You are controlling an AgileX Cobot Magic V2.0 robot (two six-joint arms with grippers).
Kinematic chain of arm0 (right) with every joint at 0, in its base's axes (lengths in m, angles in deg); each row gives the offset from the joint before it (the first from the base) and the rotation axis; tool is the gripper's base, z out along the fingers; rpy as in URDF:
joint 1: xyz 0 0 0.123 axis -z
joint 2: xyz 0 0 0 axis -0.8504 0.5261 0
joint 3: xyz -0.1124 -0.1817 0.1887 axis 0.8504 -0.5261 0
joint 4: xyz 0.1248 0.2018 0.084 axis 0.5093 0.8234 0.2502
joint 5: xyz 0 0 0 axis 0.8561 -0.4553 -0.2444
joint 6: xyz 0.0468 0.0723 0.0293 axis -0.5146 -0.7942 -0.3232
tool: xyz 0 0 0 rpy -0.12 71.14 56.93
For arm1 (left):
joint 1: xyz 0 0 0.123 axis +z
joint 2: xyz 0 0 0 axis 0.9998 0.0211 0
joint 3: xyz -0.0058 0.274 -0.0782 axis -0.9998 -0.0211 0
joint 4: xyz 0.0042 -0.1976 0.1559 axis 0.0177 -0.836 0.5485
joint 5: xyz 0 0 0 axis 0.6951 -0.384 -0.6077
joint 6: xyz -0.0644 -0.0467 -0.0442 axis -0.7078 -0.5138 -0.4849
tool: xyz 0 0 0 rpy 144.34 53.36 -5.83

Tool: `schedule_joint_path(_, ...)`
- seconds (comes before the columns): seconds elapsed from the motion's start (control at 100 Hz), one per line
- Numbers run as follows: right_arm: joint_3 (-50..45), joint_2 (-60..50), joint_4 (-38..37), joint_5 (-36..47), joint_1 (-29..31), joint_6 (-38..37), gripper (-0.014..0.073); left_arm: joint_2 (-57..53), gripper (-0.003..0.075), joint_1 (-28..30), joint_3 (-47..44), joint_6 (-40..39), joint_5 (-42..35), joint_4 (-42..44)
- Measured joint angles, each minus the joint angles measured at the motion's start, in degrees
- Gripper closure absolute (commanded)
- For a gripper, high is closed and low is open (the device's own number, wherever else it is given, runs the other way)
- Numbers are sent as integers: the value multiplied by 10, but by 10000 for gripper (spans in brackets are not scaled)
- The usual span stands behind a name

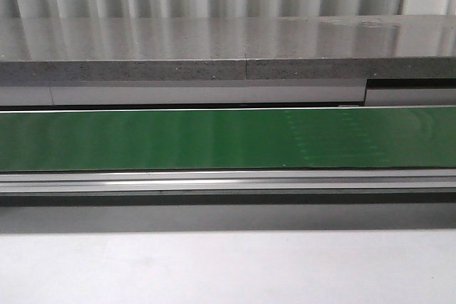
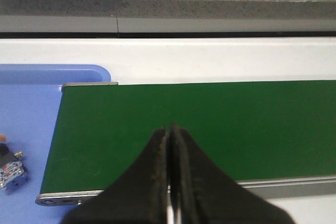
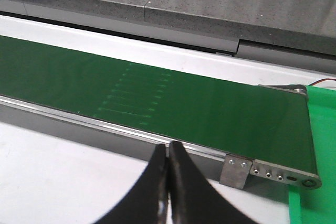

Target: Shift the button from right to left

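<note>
The button (image 2: pixel 11 169) shows only in the left wrist view, at the picture's edge: a small blue boxy body with dark marks, partly cut off, its cap not clearly visible. It lies on a blue tray (image 2: pixel 31 108) just beside the end of the green conveyor belt (image 2: pixel 210 124), apart from the belt's metal end rail (image 2: pixel 68 199). One such part is visible; a further pale fragment above it at the frame edge cannot be identified.

The front view shows one long stretch of the belt (image 1: pixel 214 139), a grey stone ledge (image 1: pixel 214 51) behind it and the pale counter (image 1: pixel 228 268) in front; neither arm, tray nor button appears there.

The left claw (image 2: pixel 170 129) hangs over the belt with its two dark fingers pressed together, nothing between them.

The right wrist view alone shows the belt's opposite end, with a metal bracket (image 3: pixel 235 171) and a green tray (image 3: pixel 320 145) beside it. The right claw (image 3: pixel 168 148) is likewise pressed together and empty, near the belt's front rail.

Counted: one belt, two trays, two claws.
</note>
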State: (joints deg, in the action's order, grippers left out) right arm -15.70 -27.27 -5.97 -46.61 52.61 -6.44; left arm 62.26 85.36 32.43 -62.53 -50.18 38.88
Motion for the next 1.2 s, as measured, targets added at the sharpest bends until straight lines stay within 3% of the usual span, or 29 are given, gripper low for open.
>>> schedule_joint_path(0.39, 0, 0, 0, 0, 0, 0, 659, -103, 740, 0, -141, -1, -179, 9)
schedule_joint_path(0.52, 0, 0, 0, 0, 0, 0, 659, -156, 740, 0, -202, -53, -227, 65)
schedule_joint_path(0.94, 0, 0, 0, 0, 0, 0, 659, -366, 740, 0, -365, -94, -238, 101)
schedule_joint_path(1.2, 0, -1, 0, 0, 0, 0, 659, -388, 740, 7, -369, -89, -215, 97)
